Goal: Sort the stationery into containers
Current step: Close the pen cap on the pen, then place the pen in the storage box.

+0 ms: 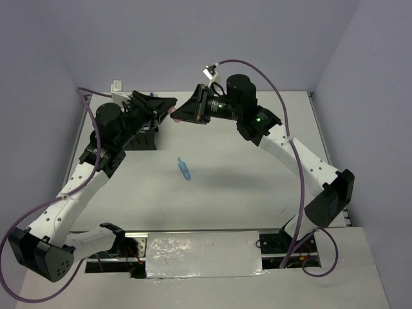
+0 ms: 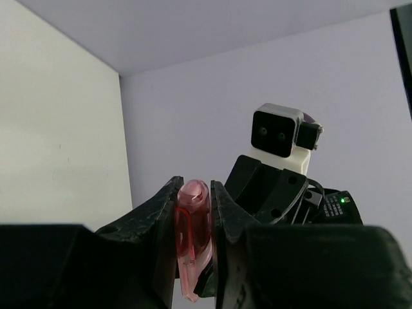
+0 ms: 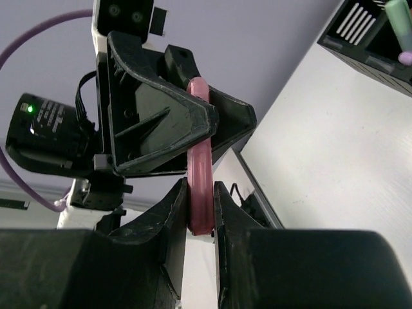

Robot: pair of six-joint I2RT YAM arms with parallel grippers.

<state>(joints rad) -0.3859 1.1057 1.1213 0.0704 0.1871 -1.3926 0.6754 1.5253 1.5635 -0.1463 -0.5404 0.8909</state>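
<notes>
With the left gripper (image 2: 195, 187) and right gripper (image 3: 199, 188) both clamping their jaws on one pink marker (image 3: 199, 164) in mid-air, far left beside the black organizer (image 3: 360, 55), a mistimed release or opposing pull could drop it onto the tabletop.

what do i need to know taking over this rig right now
Grips: left end effector and right end effector are both shut on one pink marker, held in the air between the arms.
Things: black organizer at far left; small blue item loose on the table.
Done: a mint green marker stands in the organizer.
Left: pink marker, then the blue item, into the organizer.
</notes>
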